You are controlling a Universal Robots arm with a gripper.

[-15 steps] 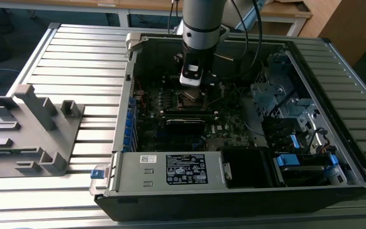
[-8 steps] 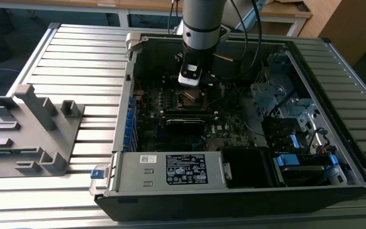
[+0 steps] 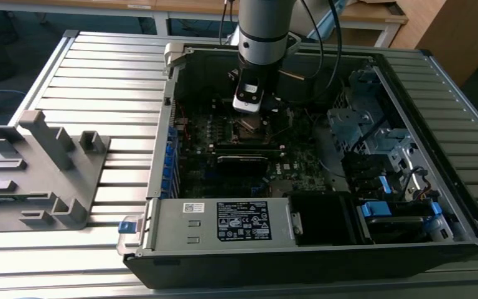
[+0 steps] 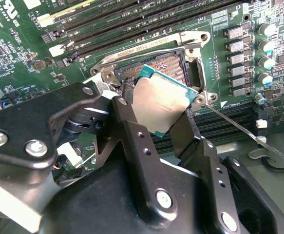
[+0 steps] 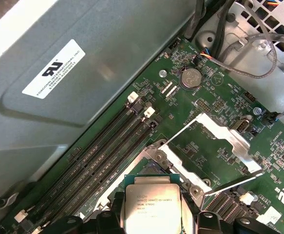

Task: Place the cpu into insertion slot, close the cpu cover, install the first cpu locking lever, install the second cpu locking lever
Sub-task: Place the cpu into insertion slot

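None of the four steps is complete. The hand (image 4: 156, 114) is clamped on the cpu (image 4: 161, 97), holding it tilted just above the open socket (image 4: 168, 66) midway across the motherboard (image 5: 215, 97). The cpu cover (image 5: 227, 136) stands raised. The cpu is a flat square, dull grey on top with a green rim.

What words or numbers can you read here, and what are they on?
I quote no print; here is where it stands.
White sticker on the grey case wall: a mark and small lines.
cpu top: tiny rows, blurred.
Black label on the silver metal box: too small to read.
Motherboard: tiny white markings, too small.
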